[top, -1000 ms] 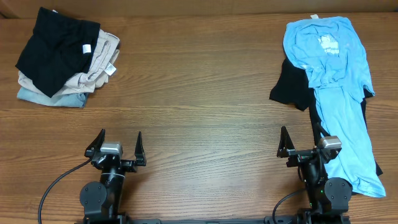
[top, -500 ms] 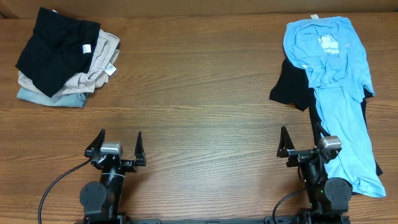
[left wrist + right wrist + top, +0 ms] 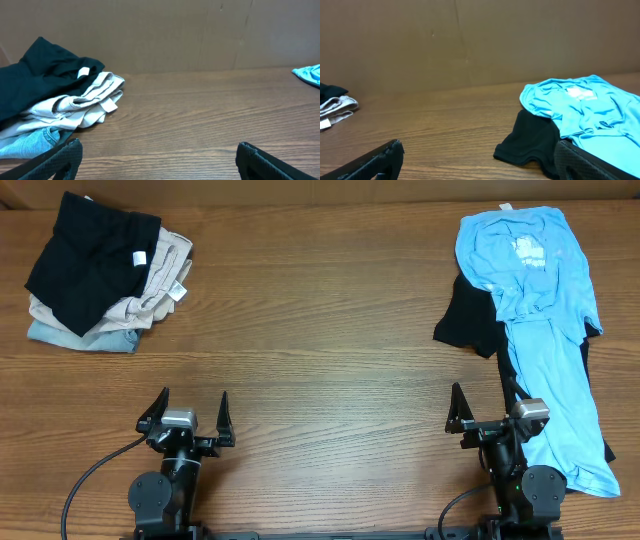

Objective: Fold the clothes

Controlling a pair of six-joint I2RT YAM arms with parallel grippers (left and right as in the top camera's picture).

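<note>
A crumpled light blue shirt point(image 3: 535, 300) lies at the right of the table on top of a black garment point(image 3: 470, 315). Both also show in the right wrist view, the blue shirt point(image 3: 585, 107) over the black garment point(image 3: 530, 140). My right gripper point(image 3: 480, 412) is open and empty near the table's front, just left of the blue shirt's lower end. My left gripper point(image 3: 190, 415) is open and empty at the front left, over bare wood.
A stack of folded clothes point(image 3: 100, 270), black on top of beige and denim, sits at the back left; it also shows in the left wrist view point(image 3: 55, 107). A brown wall point(image 3: 160, 35) stands behind the wooden table point(image 3: 320, 350).
</note>
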